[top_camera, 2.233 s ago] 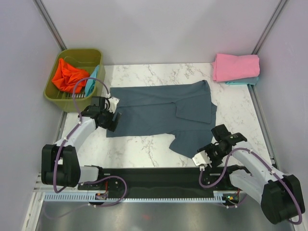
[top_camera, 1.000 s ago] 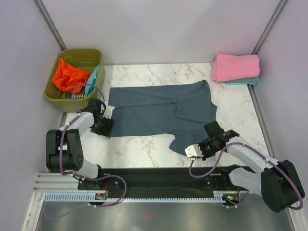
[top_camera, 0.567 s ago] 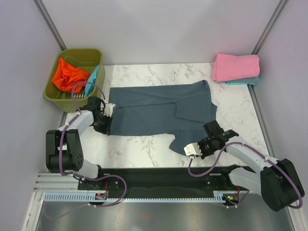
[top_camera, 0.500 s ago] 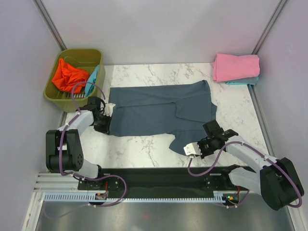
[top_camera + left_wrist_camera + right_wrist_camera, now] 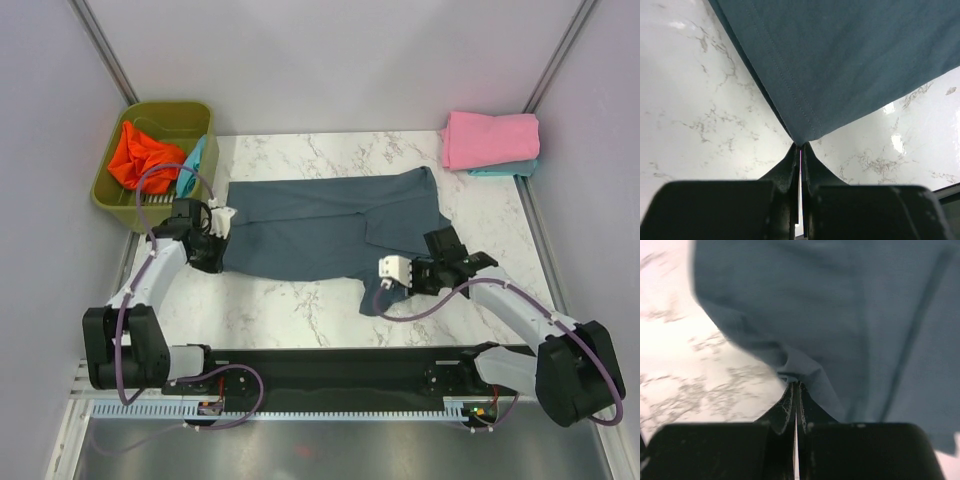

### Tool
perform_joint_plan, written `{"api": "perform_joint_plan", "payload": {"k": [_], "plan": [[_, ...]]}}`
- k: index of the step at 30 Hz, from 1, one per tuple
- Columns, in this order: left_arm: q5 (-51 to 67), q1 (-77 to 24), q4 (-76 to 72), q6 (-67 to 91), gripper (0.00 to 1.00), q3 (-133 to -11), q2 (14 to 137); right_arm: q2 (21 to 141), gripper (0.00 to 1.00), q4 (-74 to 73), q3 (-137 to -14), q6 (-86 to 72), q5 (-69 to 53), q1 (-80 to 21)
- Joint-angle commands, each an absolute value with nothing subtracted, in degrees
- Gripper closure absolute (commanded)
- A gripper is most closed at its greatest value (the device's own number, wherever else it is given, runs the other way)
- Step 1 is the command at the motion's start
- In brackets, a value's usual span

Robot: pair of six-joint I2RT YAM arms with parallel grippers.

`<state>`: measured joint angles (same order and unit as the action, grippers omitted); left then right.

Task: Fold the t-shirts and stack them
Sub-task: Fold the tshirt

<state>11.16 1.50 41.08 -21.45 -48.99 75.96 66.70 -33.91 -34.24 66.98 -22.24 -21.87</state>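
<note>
My left arm reaches forward with its elbow bent, and the left gripper (image 5: 800,147) is clenched on the slate t-shirt (image 5: 330,225) at its corner nearest the olive bin (image 5: 168,107). The right arm curls inward, and the right gripper (image 5: 796,385) pinches the hem farther from the bin. Only the wrist views show the double-stitched cloth caught between the fingers. The overhead view shows the shirt spread on the veined marble table (image 5: 300,300).

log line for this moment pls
left gripper: shut on slate t-shirt corner | right gripper: shut on slate t-shirt hem | stack: pink t-shirt on teal t-shirt
</note>
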Motion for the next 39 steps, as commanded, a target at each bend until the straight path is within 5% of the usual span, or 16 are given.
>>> {"api": "perform_joint_plan", "payload": {"k": [1,19,39], "plan": [[12.8,1.5,42.4,-26.2,0.98,-51.6,72.8,64.9,1.00,-26.5,-41.6,53.8,-20.7,-19.3],[16.2,1.6,45.0,-29.3,0.98,-69.9,87.4,77.2,1.00,-11.4,-63.3,39.0,-16.9,-7.5],[18.6,4.4,49.7,-25.9,0.98,-94.9,110.6,96.5,1.00,-6.8,-81.7,39.0,-15.9,-6.6]]}}
